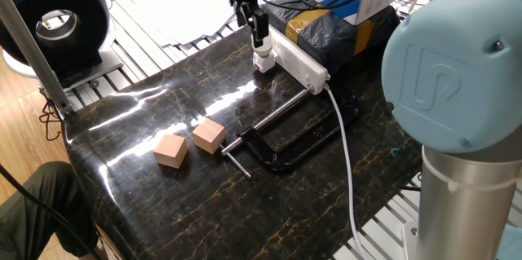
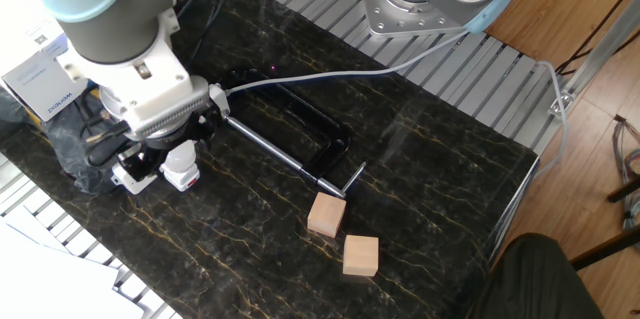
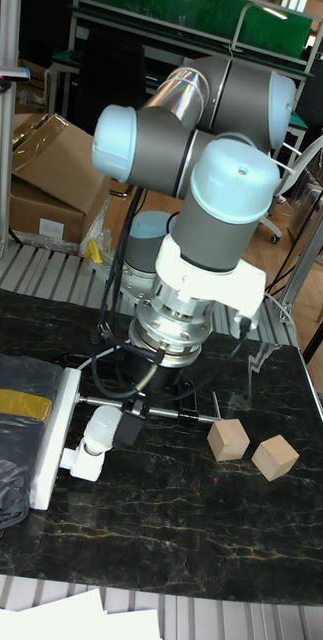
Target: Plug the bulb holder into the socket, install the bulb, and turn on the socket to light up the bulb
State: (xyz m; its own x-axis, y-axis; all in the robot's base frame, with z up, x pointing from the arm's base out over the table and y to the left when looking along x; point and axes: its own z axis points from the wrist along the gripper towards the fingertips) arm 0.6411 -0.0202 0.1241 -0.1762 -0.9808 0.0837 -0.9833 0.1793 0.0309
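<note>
socket lies at the table's far edge against a black bag. bulb holder is plugged into its end. bulb sits upright in holder. gripper fingers straddle the bulb; clamped or loose, cannot tell. step looks like bulb install. next likely calls for finishing the twist, letting go, then pressing the switch.
</note>
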